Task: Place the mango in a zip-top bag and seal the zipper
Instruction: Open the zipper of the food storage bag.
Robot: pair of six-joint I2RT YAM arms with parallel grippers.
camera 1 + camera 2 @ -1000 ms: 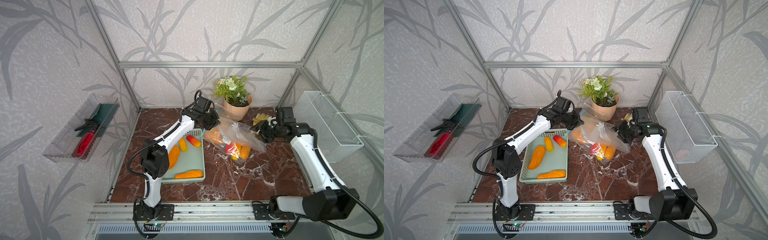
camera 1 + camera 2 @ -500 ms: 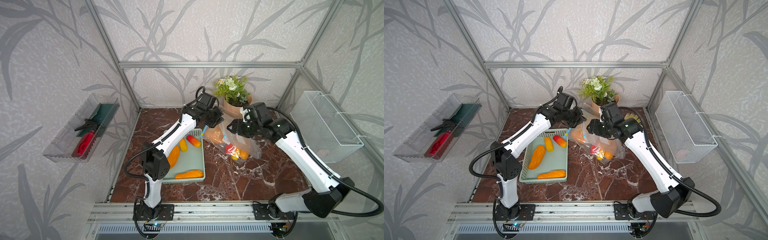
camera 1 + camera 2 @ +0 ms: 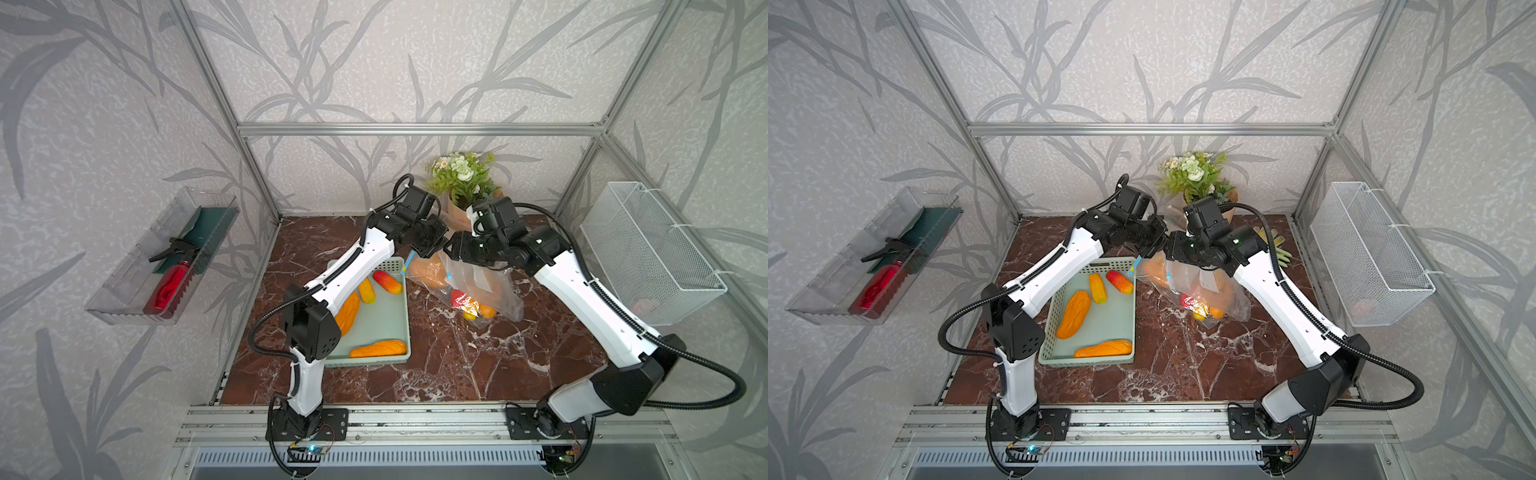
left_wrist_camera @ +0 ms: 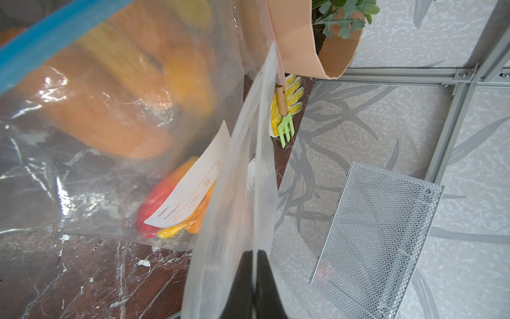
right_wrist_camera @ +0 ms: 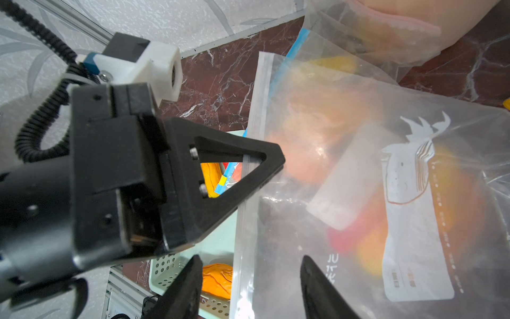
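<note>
Jaws L: left gripper point(image 4: 252, 265) pinched shut on zip-top bag point(image 5: 358, 179) film | jaws R: right gripper point(image 5: 249, 265) half-open, empty, astride bag's mouth edge | zipper point(image 4: 41, 47) likely runs lengthwise ahead of right gripper

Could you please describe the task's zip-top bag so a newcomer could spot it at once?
On the marble table, find the mint-green basket; beside it, toward the flower pot, sits a clear zip-top bag with fruit inside. Unlike the other bag by the pot, whose strip is pink, its zipper is light blue, and the left gripper pinches its edge.
</note>
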